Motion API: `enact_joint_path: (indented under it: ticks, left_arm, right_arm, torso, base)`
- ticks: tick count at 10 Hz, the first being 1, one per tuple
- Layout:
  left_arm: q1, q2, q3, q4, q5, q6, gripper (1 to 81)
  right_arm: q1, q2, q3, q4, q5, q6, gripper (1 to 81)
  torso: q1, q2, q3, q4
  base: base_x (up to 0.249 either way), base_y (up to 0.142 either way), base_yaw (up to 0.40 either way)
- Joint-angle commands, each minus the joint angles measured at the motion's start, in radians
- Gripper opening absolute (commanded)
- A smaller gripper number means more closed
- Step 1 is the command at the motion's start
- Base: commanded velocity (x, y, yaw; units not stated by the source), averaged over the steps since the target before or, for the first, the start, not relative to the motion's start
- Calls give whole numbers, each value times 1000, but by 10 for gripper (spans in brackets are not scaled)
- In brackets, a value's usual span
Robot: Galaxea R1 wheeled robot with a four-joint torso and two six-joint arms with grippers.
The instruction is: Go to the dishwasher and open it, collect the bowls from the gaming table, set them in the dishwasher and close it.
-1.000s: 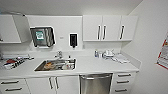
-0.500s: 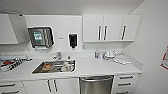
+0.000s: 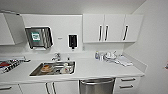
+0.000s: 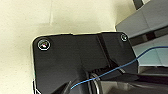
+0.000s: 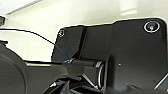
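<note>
The dishwasher [image 3: 97, 86] is the stainless-steel front panel under the white counter [image 3: 100, 71], low in the head view and a little right of centre. Its door is shut, with a curved bar handle along the top edge. The bowls and the gaming table are out of view. Both wrist views look over the robot's own dark plate, with a thin blue cable, towards pale surfaces.
A steel sink [image 3: 53, 68] holding dishes sits left of the dishwasher, with a faucet [image 3: 57, 57] behind it. White drawers [image 3: 128, 83] flank the dishwasher on the right. Bottles and cloths [image 3: 112, 58] crowd the counter's back right. Wall cabinets [image 3: 112, 28] hang above; a white wall closes the right side.
The whole head picture has shifted slightly, so the camera has moved a little nearer the counter. Nothing on the counter has moved.
</note>
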Motion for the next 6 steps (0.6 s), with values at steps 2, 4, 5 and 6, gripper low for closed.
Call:
enact_joint_path:
  ticks: [2, 4, 5, 6]
  left_arm:
    - [-52, -13, 11, 10, 43, 6, 811]
    - [-50, -11, 9, 10, 43, 6, 811]
    - [-52, -11, 9, 10, 43, 6, 811]
    - [-52, -11, 9, 10, 43, 6, 811]
  right_arm:
    - [48, -16, 7, -15, -43, -5, 811]
    - [48, -16, 7, -15, -41, -5, 811]
    - [46, -16, 7, -15, -41, -5, 811]
    - [45, -16, 7, -15, -41, -5, 811]
  torso:
    - [0, 0, 0, 0]
    - [0, 0, 0, 0]
    - [0, 0, 0, 0]
    - [0, 0, 0, 0]
  base:
    - [111, 0, 0]
    - [111, 0, 0]
    - [111, 0, 0]
    - [111, 0, 0]
